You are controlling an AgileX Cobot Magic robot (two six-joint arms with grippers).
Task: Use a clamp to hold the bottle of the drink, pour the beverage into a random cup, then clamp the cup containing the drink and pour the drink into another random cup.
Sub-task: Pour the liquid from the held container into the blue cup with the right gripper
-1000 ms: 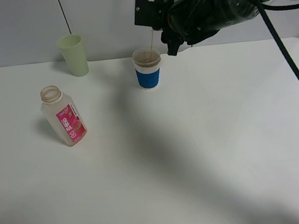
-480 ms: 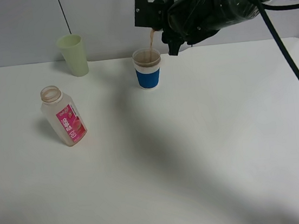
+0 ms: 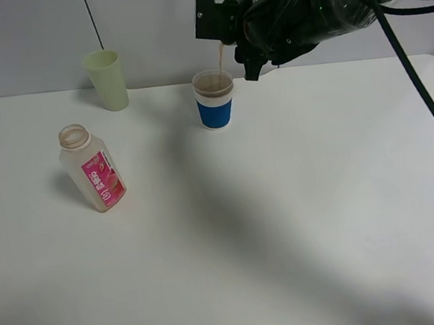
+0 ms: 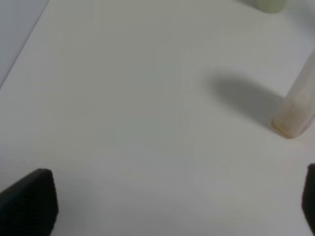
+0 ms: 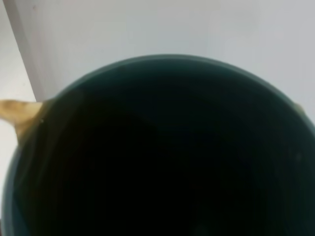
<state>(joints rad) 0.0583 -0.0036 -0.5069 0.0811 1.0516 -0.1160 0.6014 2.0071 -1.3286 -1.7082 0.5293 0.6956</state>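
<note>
Two pours make up the task, and the second is under way.

Exterior high view: the right gripper [image 3: 241, 26] is clamped on the teal cup [image 3: 208, 9] and holds it tipped over above the banded cup [image 3: 214, 103], which stands at 12 o'clock on the table [image 3: 303, 215]. A thin brown thread of drink [image 3: 220, 55] falls from the teal cup's lip into the banded cup, whose mouth shows brown. The bottle [image 3: 91, 168] stands upright and uncapped at 9 o'clock, well apart from both cups, and looks empty; the first pour is therefore judged done. The tumbler [image 3: 107, 79] stands at 11 o'clock, apparently unused.

Left wrist view: the left gripper [image 4: 172, 206] hangs over bare table with its jaws wide apart, holding nothing. The bottle's base [image 4: 294, 115] is near it but not between the jaws.

Right wrist view: the teal cup's dark inside [image 5: 162, 157] fills the frame, and the drink [image 5: 17, 113] spills over its rim. The fingers are hidden behind the cup. How much drink remains inside cannot be told.

Left to do, as judged: drain the teal cup, right it and set it down.
</note>
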